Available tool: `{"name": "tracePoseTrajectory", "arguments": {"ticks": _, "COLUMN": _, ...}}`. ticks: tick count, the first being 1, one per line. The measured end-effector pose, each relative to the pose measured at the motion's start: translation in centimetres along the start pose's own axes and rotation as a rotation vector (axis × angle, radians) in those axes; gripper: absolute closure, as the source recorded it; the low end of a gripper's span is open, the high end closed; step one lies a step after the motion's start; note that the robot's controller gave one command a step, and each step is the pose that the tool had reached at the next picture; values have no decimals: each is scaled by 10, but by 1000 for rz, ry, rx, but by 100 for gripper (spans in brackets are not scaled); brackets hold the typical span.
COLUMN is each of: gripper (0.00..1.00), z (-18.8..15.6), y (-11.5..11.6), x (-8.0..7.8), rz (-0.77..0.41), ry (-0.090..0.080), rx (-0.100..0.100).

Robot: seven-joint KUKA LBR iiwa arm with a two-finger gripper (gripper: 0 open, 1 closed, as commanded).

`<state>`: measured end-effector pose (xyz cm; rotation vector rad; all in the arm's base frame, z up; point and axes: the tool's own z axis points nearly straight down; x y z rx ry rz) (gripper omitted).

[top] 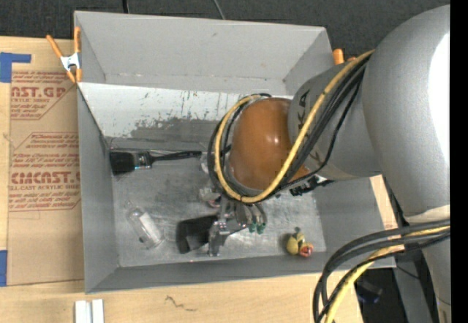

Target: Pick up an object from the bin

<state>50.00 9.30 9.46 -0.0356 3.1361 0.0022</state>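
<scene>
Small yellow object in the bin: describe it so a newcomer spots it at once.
Start at the grey metal bin and look at the lower right corner of its floor, to the right of the gripper. The small yellow object lies there alone, with a red bit on one side. Its neighbours to the left, a black block and a clear plastic piece, carry no bright colour.

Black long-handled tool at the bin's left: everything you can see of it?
The black tool lies flat on the bin floor at the foot of the back wall, near the left wall. Blocky black head at its left end, a short pale, shiny neck, then a thin dark handle running right toward the arm's wrist, where its end is hard to make out. Possibly a brush; no bristles can be told. No other thing touches it; the gripper is apart from it, nearer the front.
</scene>
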Motion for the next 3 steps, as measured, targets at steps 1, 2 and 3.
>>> {"name": "tracePoseTrajectory", "arguments": {"ticks": 1, "gripper": 100, "z": 19, "y": -10, "x": 13, "rz": -22, "ry": -5, "rx": 0}}
{"name": "tracePoseTrajectory", "arguments": {"ticks": 2, "gripper": 100, "z": 19, "y": -10, "x": 13, "rz": -22, "ry": -5, "rx": 0}}
{"name": "tracePoseTrajectory", "arguments": {"ticks": 3, "gripper": 100, "z": -127, "y": 8, "x": 1, "rz": -10, "ry": 7, "rx": 1}}
